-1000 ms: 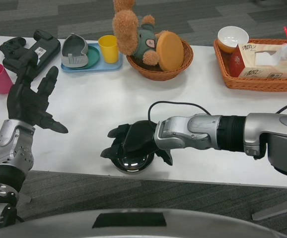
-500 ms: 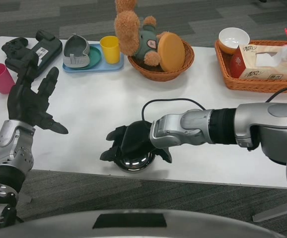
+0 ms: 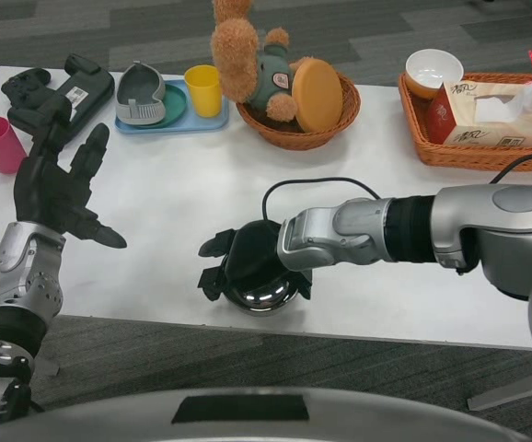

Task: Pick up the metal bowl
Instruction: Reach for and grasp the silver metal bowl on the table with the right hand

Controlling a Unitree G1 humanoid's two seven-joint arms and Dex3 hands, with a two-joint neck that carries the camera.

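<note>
- Bowl [image 3: 261, 296]: small, polished metal, mirror-bright; sits near the front edge of the tabletop [image 3: 183, 193], directly under the right hand [image 3: 248, 262].
- Right hand: draped over the top of the bowl, fingers [image 3: 213, 247] reaching past its far-left side and curling down around it. Only the lower front curve of the bowl shows below the fingers.
- Grip state: the fingers appear wrapped around the bowl. Whether it is off the tabletop, I cannot tell; its underside seems to be touching or just above the surface.
- Left hand [image 3: 54, 189]: well to the left of the bowl, raised, fingers spread, holding nothing.
- Handling, judged:
  - Rigid; will not deform, so squeeze force is no risk to it.
  - Probably light, thin-walled steel.
  - Slippery: a smooth curved wall gives little friction and tapers downward, so a side squeeze could squirt it out from under the fingers.
  - Not fragile, but a drop near the edge could send it to the floor.
- Best hold, judged: at the rim, fingers hooked over one side with the thumb opposing on the other, rather than pressing on the lower curve.
- Thumb visible at the bowl's right side, near the wrist; contact there unverified.
</note>
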